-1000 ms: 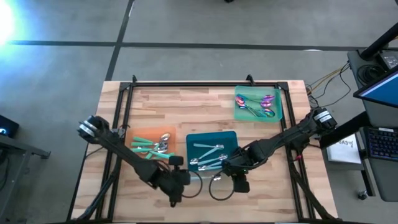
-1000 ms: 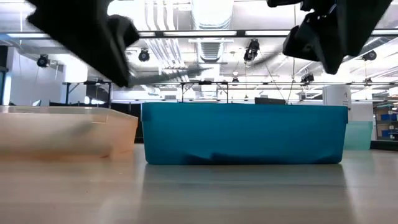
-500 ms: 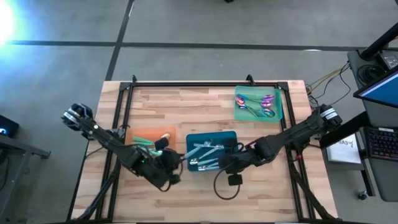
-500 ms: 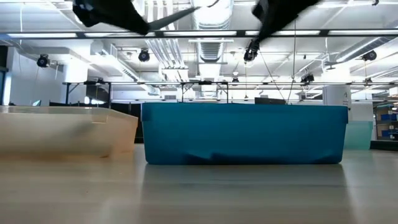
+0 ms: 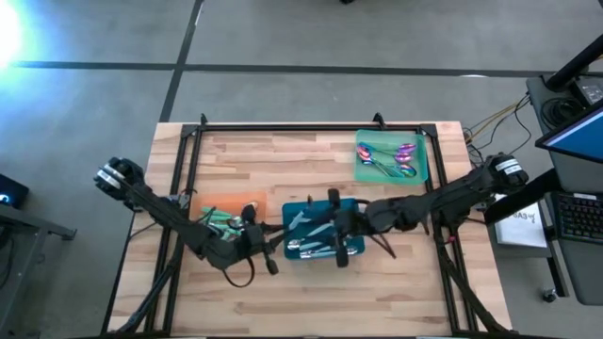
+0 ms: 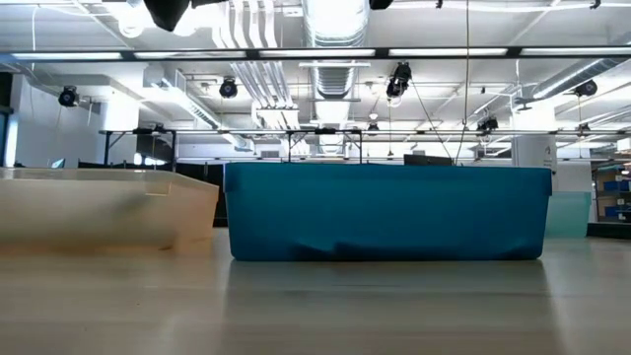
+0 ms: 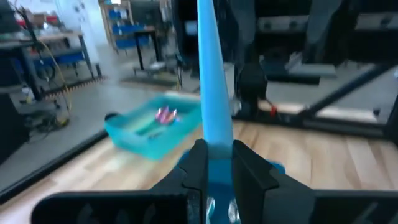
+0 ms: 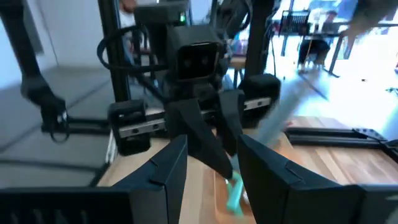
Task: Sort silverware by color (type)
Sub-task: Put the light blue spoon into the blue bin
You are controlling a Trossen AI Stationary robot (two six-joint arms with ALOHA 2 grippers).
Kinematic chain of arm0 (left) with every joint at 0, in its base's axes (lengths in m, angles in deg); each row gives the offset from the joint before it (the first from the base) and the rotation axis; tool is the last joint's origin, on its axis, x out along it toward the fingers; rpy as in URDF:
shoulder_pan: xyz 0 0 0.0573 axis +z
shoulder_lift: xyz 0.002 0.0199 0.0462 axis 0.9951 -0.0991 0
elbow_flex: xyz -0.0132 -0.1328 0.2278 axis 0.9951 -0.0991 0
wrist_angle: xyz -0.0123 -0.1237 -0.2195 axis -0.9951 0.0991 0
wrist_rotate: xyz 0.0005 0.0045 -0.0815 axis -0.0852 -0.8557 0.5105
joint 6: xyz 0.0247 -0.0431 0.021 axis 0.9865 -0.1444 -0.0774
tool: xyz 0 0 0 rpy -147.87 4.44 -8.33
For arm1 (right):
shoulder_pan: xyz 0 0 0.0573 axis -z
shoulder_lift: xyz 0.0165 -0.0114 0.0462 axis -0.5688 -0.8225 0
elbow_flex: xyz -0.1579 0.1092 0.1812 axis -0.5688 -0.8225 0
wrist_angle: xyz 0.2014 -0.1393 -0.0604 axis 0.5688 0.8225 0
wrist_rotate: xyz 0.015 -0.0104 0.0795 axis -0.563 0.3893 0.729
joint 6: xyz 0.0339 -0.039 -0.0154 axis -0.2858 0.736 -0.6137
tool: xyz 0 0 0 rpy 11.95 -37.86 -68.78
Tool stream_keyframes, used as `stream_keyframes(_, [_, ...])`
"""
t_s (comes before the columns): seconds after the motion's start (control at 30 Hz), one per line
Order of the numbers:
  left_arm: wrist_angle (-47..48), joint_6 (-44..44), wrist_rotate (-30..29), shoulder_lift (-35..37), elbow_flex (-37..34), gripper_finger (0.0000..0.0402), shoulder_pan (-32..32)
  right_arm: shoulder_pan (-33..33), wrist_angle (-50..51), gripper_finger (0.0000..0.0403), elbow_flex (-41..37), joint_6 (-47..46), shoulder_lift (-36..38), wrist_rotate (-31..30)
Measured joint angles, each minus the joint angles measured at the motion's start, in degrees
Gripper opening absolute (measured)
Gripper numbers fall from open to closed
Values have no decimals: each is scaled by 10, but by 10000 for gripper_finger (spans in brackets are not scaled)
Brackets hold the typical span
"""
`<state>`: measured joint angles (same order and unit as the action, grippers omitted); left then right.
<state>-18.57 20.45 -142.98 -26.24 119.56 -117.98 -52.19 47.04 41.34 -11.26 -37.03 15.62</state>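
Teal-handled silverware [image 5: 221, 218] lies in the orange tray [image 5: 215, 201], and more pieces [image 5: 303, 224] lie in the teal tray [image 5: 350, 205]. Purple iridescent pieces [image 5: 391, 158] lie in the green tray [image 5: 421, 171]. My left gripper [image 5: 262, 241] hovers at the teal tray's left edge, shut on a teal-handled piece [image 7: 210, 93]. My right gripper [image 5: 320, 232] is over the teal tray, open [image 8: 214, 158], facing the left gripper [image 8: 205, 134]. A teal piece [image 8: 235, 193] shows low between the right fingers. My left gripper pinches the teal-handled piece between its two fingers [image 7: 196, 165]. The long teal handle [image 7: 211, 118] sticks up from the fingertips, across the fingers. The end inside the hold is hidden by the fingers. The piece is lifted clear of the table.
The three trays stand on a wooden table [image 5: 283, 155] inside a black frame. In the low view the teal tray wall [image 6: 389, 212] and orange tray wall [image 6: 99, 207] stand ahead, with bare wood in front. Cables hang from both arms.
Both grippers have risen out of the low view. The left gripper moved from the near edge toward the far side, to the gap between the orange and teal trays. The right gripper swung from the near side to over the teal tray and turned toward the left gripper.
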Motion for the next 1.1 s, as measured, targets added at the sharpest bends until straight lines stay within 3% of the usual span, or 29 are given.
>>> stream_keyframes(0.2, [-165,82,2,-34,-20,28,0,10,-100,132,-44,-23,-3,2])
stream_keyframes(0.43, [-211,106,-1,-109,25,28,5,10,-116,132,-41,-31,-3,6])
stream_keyframes(0.73, [-259,228,-39,-163,98,28,5,11,-118,130,-38,-34,-3,3])
stream_keyframes(0.87, [-258,231,-35,-157,99,28,5,11,-117,106,-38,-34,-3,2])
stream_keyframes(1.0, [-257,221,-36,-157,98,28,5,10,-116,44,-38,-25,-3,3])
stream_keyframes(1.1, [-255,216,-52,-157,98,37,5,11,-115,43,-38,-17,-3,1])
